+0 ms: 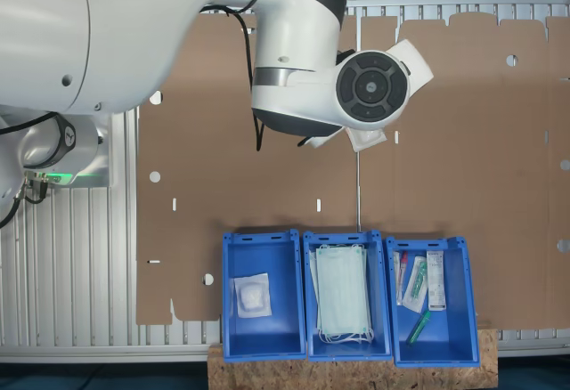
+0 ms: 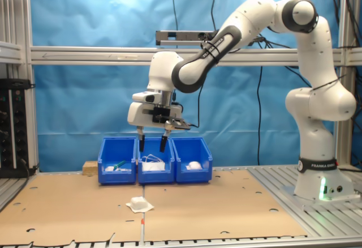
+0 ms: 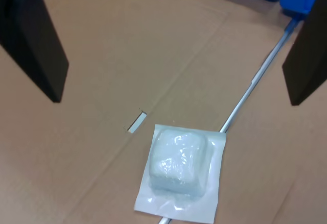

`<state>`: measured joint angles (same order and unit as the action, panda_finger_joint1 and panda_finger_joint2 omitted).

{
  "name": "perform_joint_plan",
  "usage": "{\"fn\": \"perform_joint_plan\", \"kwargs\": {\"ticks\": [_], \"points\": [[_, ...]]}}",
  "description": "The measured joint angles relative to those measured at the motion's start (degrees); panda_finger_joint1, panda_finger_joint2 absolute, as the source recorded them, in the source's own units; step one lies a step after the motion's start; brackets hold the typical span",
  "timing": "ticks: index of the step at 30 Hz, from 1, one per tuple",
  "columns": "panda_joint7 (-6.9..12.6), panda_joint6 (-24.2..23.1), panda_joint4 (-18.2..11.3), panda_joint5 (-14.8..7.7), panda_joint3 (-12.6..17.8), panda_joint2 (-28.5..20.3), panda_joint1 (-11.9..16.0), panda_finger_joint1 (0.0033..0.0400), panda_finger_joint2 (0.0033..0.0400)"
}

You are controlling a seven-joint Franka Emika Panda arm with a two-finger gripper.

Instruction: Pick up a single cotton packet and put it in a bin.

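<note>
A small square cotton packet [image 3: 181, 170] with a white pad inside lies flat on the brown cardboard, across the seam between two sheets. It also shows in the second exterior view [image 2: 139, 204], and its edge peeks out from under the arm in the first exterior view [image 1: 366, 138]. My gripper [image 2: 153, 144] hangs well above it, slightly toward the bins, open and empty. In the wrist view both black fingers [image 3: 36, 45] stand wide apart around the gripper's middle [image 3: 176, 100]. Another cotton packet [image 1: 251, 296] lies in an end blue bin [image 1: 233, 319].
Three blue bins stand in a row at the cardboard's edge: the middle bin [image 1: 309, 337] holds pale green masks [image 1: 343, 292], the other end bin [image 1: 463, 319] holds narrow packets. The robot base [image 2: 319, 186] stands at the second exterior view's right. Open cardboard surrounds the packet.
</note>
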<state>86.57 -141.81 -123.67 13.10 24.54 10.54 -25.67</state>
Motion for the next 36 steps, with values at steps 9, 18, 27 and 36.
{"fn": "perform_joint_plan", "kwargs": {"ticks": [9,18,27,36], "points": [[0.0,-0.6,3.7,0.4,0.4,7.0,0.3,0.04,0.04],[0.0,-1.4,5.9,1.0,0.1,12.1,0.7,0.04,0.04],[0.0,-2.1,9.4,1.9,-2.4,17.2,3.6,0.04,0.04],[0.0,-2.7,11.4,2.2,-6.8,20.4,7.8,0.04,0.04]]}}
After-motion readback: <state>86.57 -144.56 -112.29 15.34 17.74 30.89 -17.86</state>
